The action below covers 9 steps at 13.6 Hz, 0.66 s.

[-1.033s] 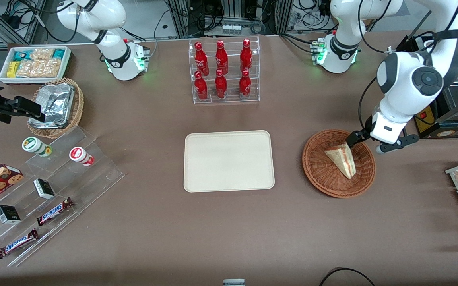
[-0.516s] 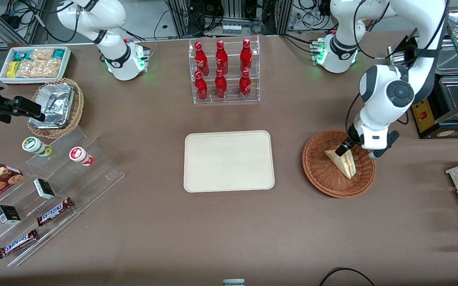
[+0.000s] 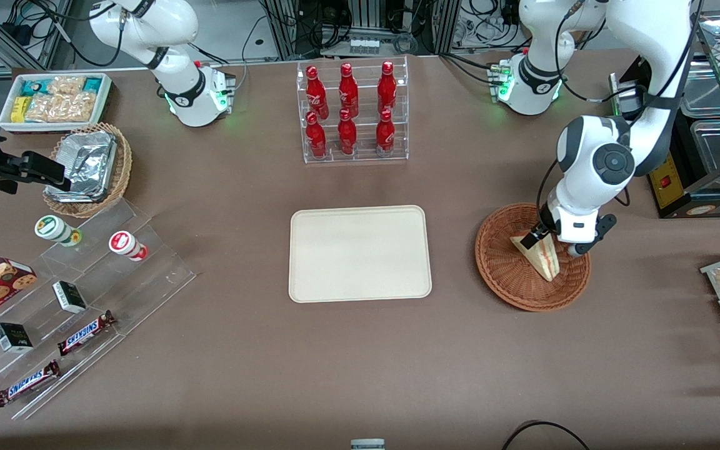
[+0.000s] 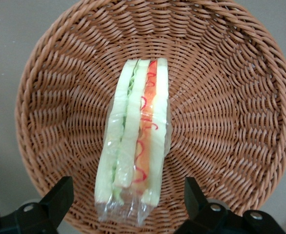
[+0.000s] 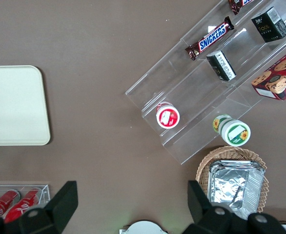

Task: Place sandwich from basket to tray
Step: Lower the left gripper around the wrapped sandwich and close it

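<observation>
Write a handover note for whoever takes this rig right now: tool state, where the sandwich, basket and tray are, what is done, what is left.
Tool: the left arm's tool is open, low over the basket, its fingers on either side of the sandwich's end, not closed on it.
Sandwich: wrapped wedge, lying in the reddish-brown wicker basket.
Tray: cream, bare, at mid-table, beside the basket toward the parked arm's end.
Done: approach and alignment over the sandwich.
Left: close on the sandwich, lift it clear of the basket, carry it to the tray, set it down, release.
</observation>
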### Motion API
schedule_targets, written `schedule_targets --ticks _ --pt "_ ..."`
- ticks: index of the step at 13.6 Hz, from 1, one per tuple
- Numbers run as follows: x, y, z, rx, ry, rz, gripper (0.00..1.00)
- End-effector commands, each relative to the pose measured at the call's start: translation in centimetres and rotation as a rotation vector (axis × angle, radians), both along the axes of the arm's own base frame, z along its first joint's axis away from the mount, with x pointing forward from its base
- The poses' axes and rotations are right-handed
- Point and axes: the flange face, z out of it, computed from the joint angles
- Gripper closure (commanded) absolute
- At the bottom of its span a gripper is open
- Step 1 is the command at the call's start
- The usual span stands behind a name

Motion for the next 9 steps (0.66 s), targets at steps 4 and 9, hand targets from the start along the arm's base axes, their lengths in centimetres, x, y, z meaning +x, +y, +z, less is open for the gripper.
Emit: schedule_targets --ticks 4,9 --pt "0.77 0.38 -1.39 0.010 -0.004 0.029 1.00" --pt "0.92 0.38 -0.78 0.014 0.002 -0.003 1.00"
